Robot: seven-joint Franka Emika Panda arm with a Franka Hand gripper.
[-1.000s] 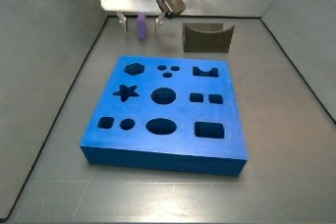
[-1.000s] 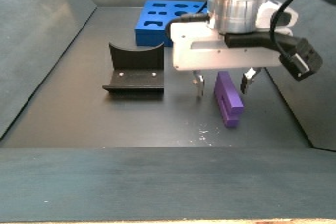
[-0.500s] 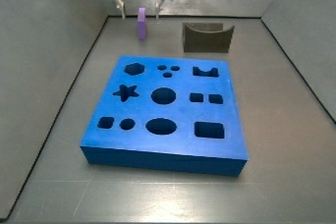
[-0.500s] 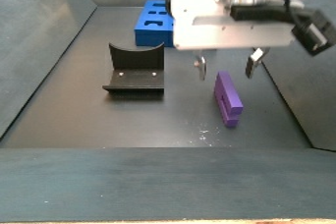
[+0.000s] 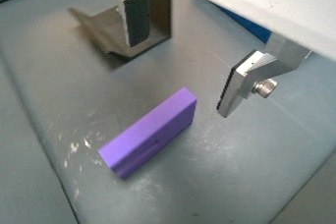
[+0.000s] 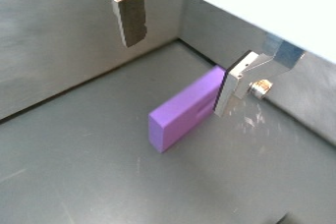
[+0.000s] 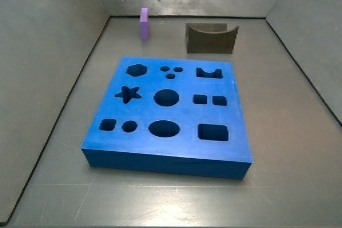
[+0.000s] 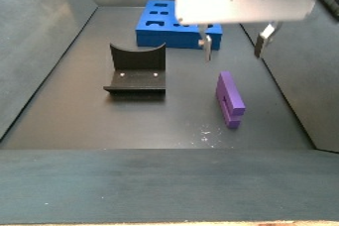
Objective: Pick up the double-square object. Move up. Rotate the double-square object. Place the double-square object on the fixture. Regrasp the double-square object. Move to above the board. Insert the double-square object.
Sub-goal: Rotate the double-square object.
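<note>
Wide-open silver gripper (image 8: pixel 235 42) hangs above the light-purple plastic double-square object (image 8: pixel 231 99); an off-centre descent risks knocking it askew.

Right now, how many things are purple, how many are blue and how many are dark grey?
Purple: 1, the double-square object, standing on its narrow edge on the floor.
Blue: 1, the board.
Dark grey: 1, the fixture.
Total: 3.
The gripper hangs open above the purple piece, holding nothing.
</note>
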